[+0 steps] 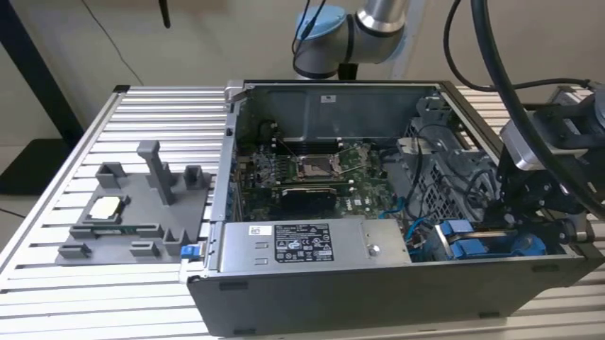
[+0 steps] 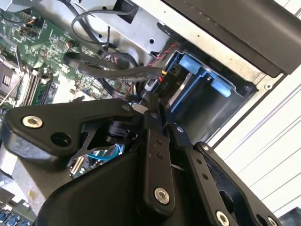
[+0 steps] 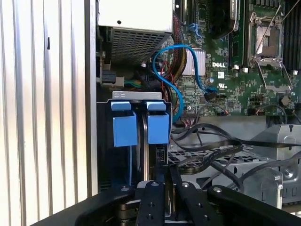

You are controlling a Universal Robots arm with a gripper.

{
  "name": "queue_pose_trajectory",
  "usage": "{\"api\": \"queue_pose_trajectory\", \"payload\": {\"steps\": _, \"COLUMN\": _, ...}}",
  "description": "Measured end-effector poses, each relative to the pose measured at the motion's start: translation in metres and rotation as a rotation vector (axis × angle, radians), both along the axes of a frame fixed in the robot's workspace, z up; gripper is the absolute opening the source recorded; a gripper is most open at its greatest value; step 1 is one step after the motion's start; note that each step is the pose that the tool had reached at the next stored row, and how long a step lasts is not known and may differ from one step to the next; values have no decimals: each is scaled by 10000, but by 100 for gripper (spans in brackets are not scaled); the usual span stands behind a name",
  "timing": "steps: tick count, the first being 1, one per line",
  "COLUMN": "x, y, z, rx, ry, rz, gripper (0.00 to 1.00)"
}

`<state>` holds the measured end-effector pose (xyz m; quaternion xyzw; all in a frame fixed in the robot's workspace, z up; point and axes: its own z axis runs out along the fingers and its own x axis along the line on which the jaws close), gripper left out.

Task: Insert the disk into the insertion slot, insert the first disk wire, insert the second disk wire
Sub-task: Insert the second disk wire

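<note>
- Disk (image 3: 149, 162): it sits edge-on in the insertion slot (image 3: 104, 141) at the case's front corner on the exterior view's right, its blue carrier tabs (image 3: 141, 125) side by side at the bay mouth in the first wrist view. I'd call the disk step done or nearly so.
- In the second wrist view the same blue tabs (image 2: 204, 70) show in the bay, and a black connector (image 2: 151, 85) on a flat dark cable (image 2: 108, 70) sits just beside the disk's end.
- Gripper (image 2: 151, 106): fingers (image 2: 155, 136) drawn narrow, nearly together, tips right at that connector. I can't tell if they actually pinch it or just touch it.
- My read: we're on the first disk wire. To do it well I'd keep the plug square to the disk's port, push straight along the port axis w/ no twist, and go slow until it seats.
- Risk, imo: loose black cables (image 3: 211, 146) and the blue cable (image 3: 171, 80) crowd the bay; easy to snag one w/ the finger links.
- Outward: motherboard (image 1: 312, 173) w/ open processor socket (image 1: 314, 167), the power supply (image 1: 302, 244) along the case front, the grey fixture tray (image 1: 132, 212) on the slatted table (image 1: 95, 297), well apart from the work.
</note>
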<state>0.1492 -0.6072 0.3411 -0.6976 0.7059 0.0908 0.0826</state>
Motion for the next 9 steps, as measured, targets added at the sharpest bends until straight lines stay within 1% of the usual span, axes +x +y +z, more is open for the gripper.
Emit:
{"api": "queue_pose_trajectory", "payload": {"steps": 4, "x": 23, "y": 1, "z": -4, "rx": 0, "ry": 1, "rz": -47, "gripper": 16}}
{"api": "queue_pose_trajectory", "payload": {"steps": 9, "x": 26, "y": 1, "z": -14, "rx": -1, "ry": 0, "rz": -137, "gripper": 16}}
